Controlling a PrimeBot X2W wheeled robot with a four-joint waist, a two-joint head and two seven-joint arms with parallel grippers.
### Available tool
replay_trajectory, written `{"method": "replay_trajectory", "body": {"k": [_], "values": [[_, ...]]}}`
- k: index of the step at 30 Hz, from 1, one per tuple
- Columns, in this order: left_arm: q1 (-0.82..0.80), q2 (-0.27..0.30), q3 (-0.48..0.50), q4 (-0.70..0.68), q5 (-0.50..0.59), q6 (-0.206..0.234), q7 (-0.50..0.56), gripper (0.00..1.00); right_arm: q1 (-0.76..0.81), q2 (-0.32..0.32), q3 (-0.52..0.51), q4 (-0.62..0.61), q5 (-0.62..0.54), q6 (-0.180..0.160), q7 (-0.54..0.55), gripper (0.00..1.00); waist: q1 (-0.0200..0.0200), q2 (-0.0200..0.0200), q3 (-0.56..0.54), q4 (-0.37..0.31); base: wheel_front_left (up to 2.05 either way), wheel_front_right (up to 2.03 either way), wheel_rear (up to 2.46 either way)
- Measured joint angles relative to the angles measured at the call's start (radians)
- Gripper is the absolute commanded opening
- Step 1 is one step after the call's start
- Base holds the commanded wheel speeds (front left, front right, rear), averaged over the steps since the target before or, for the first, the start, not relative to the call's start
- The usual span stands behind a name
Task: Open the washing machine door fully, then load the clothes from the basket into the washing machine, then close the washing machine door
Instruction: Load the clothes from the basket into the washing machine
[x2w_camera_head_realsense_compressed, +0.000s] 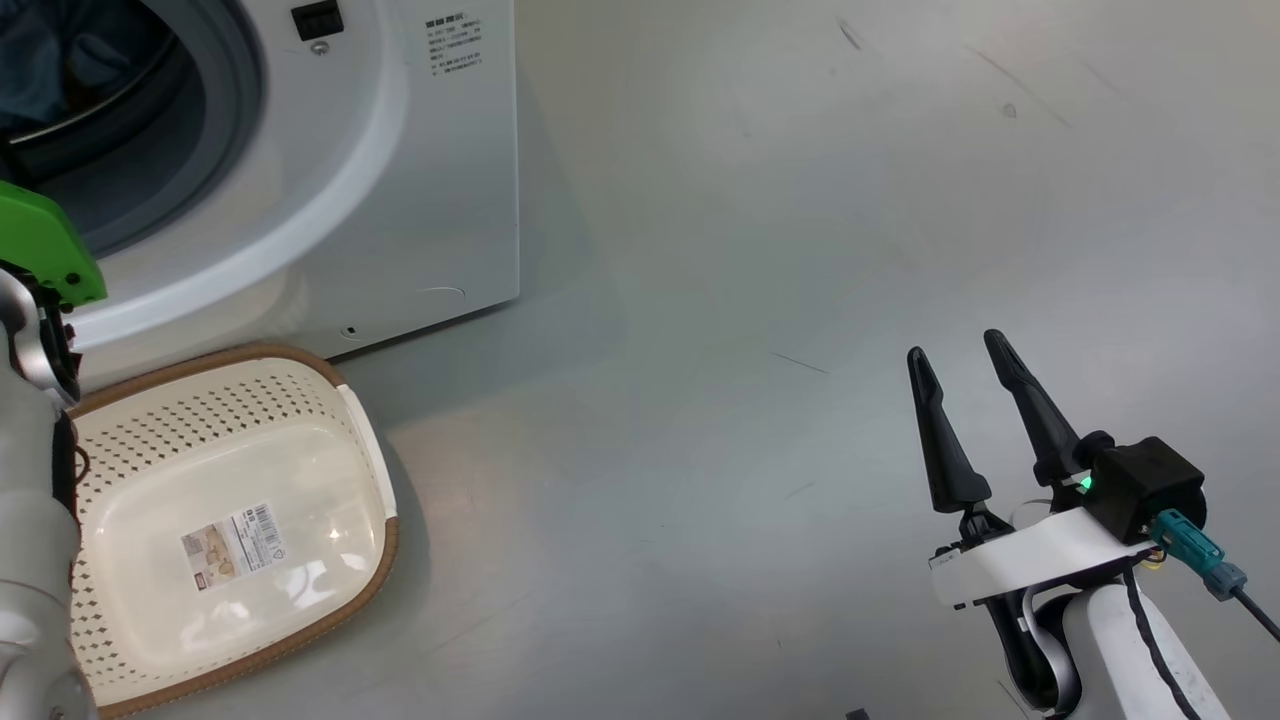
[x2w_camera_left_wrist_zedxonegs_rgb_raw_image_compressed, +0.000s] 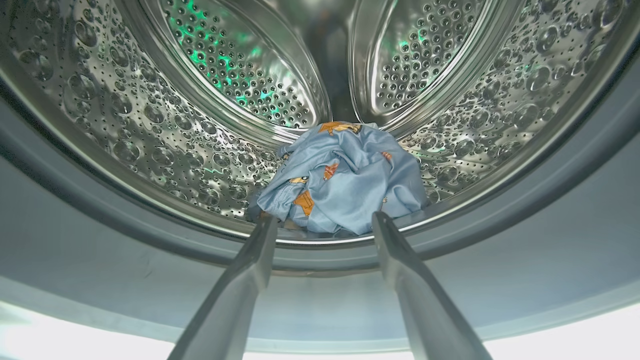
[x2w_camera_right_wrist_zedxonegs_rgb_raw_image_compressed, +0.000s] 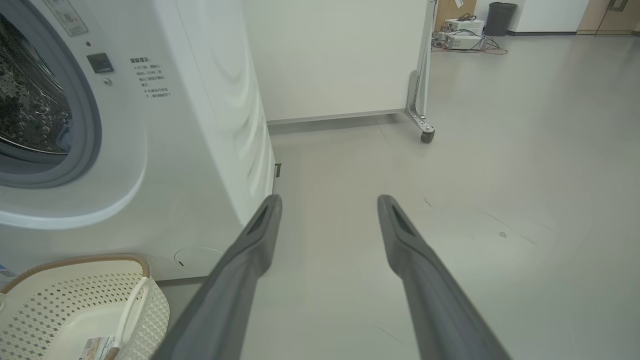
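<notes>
My L gripper (x2w_camera_left_wrist_zedxonegs_rgb_raw_image_compressed: 324, 218) wide open, empty; clothes (x2w_camera_left_wrist_zedxonegs_rgb_raw_image_compressed: 350, 170) at 6 in drum (x2w_camera_left_wrist_zedxonegs_rgb_raw_image_compressed: 150, 125). R gripper (x2w_camera_head_realsense_compressed: 954, 347) open, empty.

Washing machine (x2w_camera_head_realsense_compressed: 400, 150) cut off by head view's top and left edges; its printed text (x2w_camera_head_realsense_compressed: 455, 45) too small to read. Basket (x2w_camera_head_realsense_compressed: 200, 410) left side hidden behind pale forearm (x2w_camera_head_realsense_compressed: 30, 520); basket sticker (x2w_camera_head_realsense_compressed: 228, 545) unreadable. Clothes (x2w_camera_left_wrist_zedxonegs_rgb_raw_image_compressed: 345, 175) near edge partly behind drum lip (x2w_camera_left_wrist_zedxonegs_rgb_raw_image_compressed: 320, 241).
</notes>
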Motion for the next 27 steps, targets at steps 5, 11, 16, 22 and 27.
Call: {"method": "replay_trajectory", "body": {"k": [5, 11, 16, 22, 27], "values": [[0.032, -0.028, 0.002, 0.002, -0.012, -0.021, -0.017, 1.0, 0.003, -0.009, -0.003, 0.001, -0.005, 0.0, 0.0, 1.0, 0.0, 0.0, -0.036, 0.023, 0.0, 0.0, 0.0], [0.071, -0.063, -0.001, 0.005, -0.024, -0.044, -0.027, 1.0, 0.024, -0.015, -0.018, 0.003, -0.005, 0.0, 0.0, 1.0, 0.0, 0.0, -0.08, 0.046, 0.0, 0.0, 0.0], [0.121, -0.094, -0.005, 0.006, -0.027, -0.067, -0.037, 1.0, 0.042, -0.021, -0.028, 0.005, -0.007, 0.0, 0.0, 1.0, 0.0, 0.0, -0.117, 0.067, 0.0, 0.0, 0.0], [0.197, -0.138, -0.009, 0.002, -0.037, -0.09, -0.044, 1.0, 0.061, -0.03, -0.037, 0.007, -0.011, 0.0, 0.0, 1.0, 0.0, 0.0, -0.165, 0.093, 0.0, 0.0, 0.0], [0.272, -0.169, -0.019, -0.012, -0.04, -0.107, -0.044, 1.0, 0.088, -0.037, -0.053, 0.009, -0.011, 0.0, 0.0, 1.0, 0.0, 0.0, -0.205, 0.118, 0.0, 0.0, 0.0]]}}
